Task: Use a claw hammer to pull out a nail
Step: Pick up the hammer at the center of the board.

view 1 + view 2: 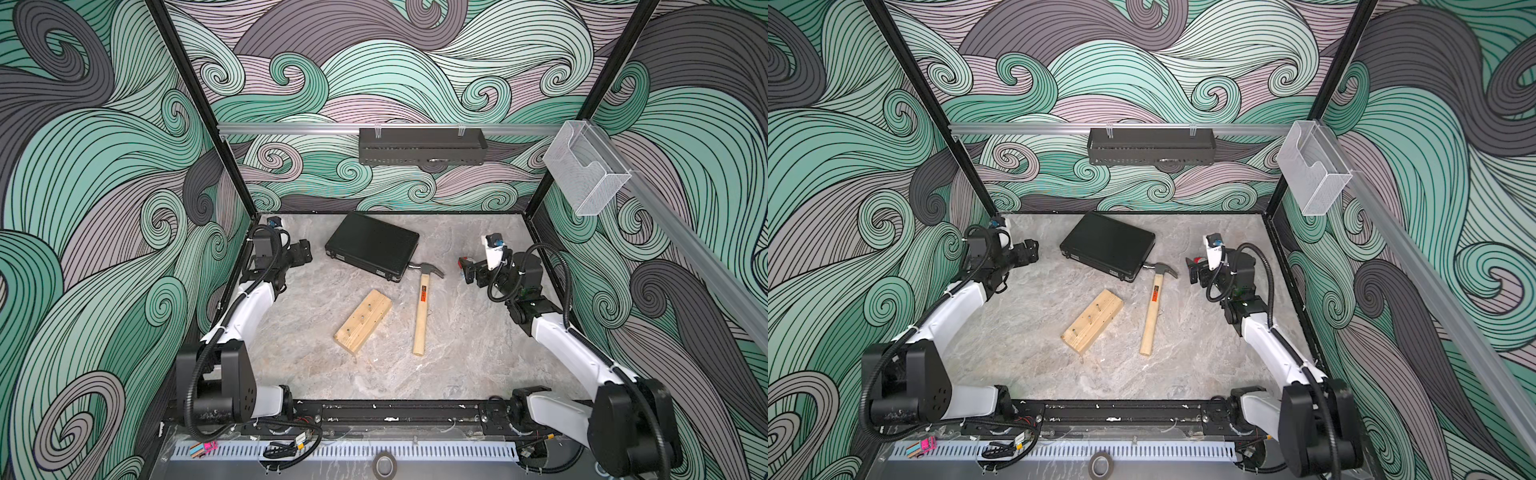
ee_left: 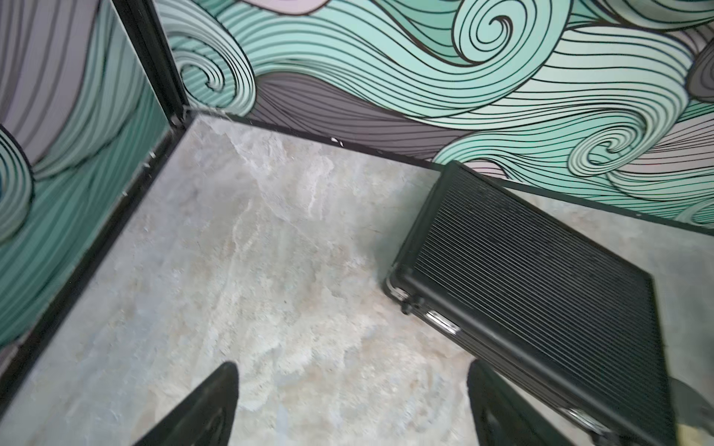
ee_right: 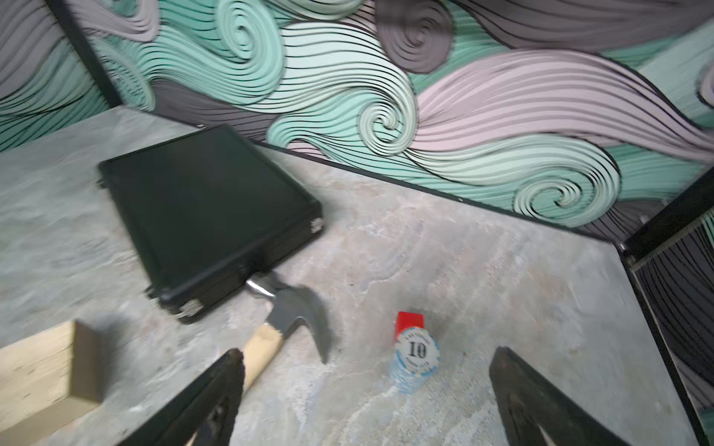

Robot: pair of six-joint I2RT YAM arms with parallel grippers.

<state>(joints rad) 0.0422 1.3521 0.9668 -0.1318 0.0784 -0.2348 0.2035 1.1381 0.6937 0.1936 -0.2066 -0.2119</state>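
The walls [image 1: 374,75] are swirling all round in mint green, lilac and dark grey waves, every band lined in black. The bench [image 1: 332,374] is showing pale grey marbling with beige streaks. The case [image 1: 372,245] is looking black, its lid finely ribbed. The hammer [image 1: 422,303] is showing pale wood, an orange-and-black label and a grey steel head. The wood block [image 1: 363,321] is looking light yellow. The chips [image 3: 415,357] are showing light blue and white, with a black "10" on top. The small piece [image 3: 409,322] is showing bright red.
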